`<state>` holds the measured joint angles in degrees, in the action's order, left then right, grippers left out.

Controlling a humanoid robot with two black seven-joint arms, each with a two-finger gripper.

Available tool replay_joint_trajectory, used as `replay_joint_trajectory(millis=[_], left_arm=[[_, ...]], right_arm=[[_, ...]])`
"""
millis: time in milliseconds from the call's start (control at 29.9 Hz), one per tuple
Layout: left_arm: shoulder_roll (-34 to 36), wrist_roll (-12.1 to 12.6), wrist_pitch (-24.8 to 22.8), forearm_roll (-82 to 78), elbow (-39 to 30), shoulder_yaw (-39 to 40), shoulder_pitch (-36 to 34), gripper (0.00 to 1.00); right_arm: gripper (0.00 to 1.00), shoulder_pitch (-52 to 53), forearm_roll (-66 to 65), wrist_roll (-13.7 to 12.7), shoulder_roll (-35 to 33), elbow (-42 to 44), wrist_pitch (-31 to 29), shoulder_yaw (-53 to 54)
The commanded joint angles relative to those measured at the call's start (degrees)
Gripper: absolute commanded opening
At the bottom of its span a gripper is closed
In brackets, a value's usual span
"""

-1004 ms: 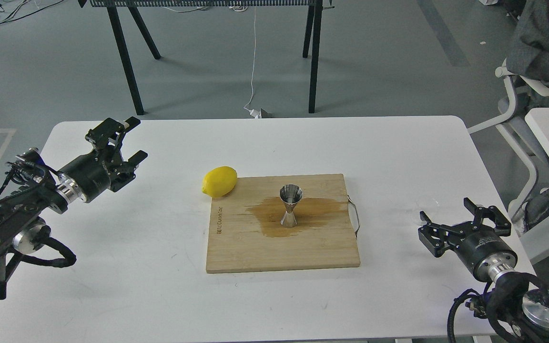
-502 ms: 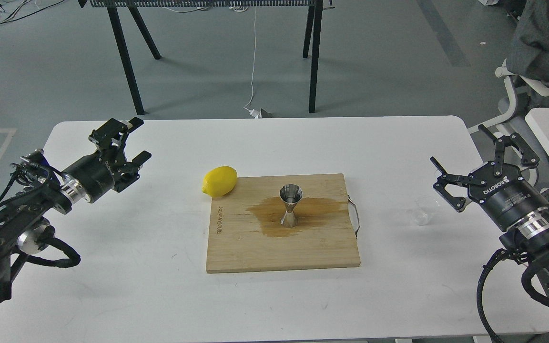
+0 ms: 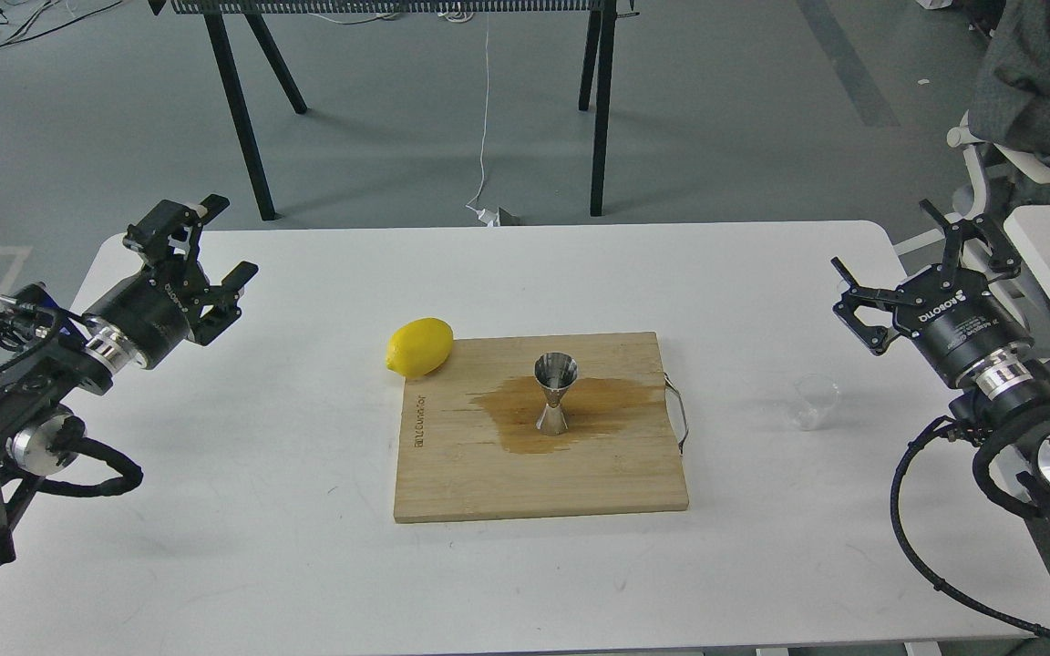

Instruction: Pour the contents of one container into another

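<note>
Nearest: the pale bamboo cutting board (image 3: pixel 452 483) is lying flat on the white matte table (image 3: pixel 242 547), and a brown wet stain (image 3: pixel 516 433) is darkening the grain around the small shiny steel hourglass jigger (image 3: pixel 555 394), which is standing upright mid-board. Liquid on the board, so some of the pour looks spilled; jigger contents not readable from here.

Right of the board, apart from its wire handle (image 3: pixel 682 415), the small clear see-through cup (image 3: pixel 812 401) is sitting upright on the table, looking empty.

The right gripper (image 3: pixel 917 260) is pulling up and back from the cup compared with a second ago, fingers spread wide, holding nothing. So the cup is released; reads as post-pour retreat.

The left gripper (image 3: pixel 201 232) is also drawing back toward the table's left edge, fingers parted, empty.

Smooth yellow lemon (image 3: pixel 419 347) is resting at the board's far-left corner, untouched.
</note>
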<state>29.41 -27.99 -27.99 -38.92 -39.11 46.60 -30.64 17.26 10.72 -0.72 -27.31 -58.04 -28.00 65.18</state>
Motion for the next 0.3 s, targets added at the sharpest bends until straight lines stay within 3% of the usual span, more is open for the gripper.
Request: replay_joint_trajectory(millis=[0,268], left_arm=[[-0.05,-0.01,-0.01,0.16,0.0,0.16,0.23,0.98],[-0.32,-0.01,-0.01,0.16,0.0,0.34,0.32,0.99]], right_arm=[[0.99,0.05,0.0,0.02,0.59,0.74,0.0,0.65],[0.99,1.2,0.0,0.99,0.59,0.65,0.0,1.0]])
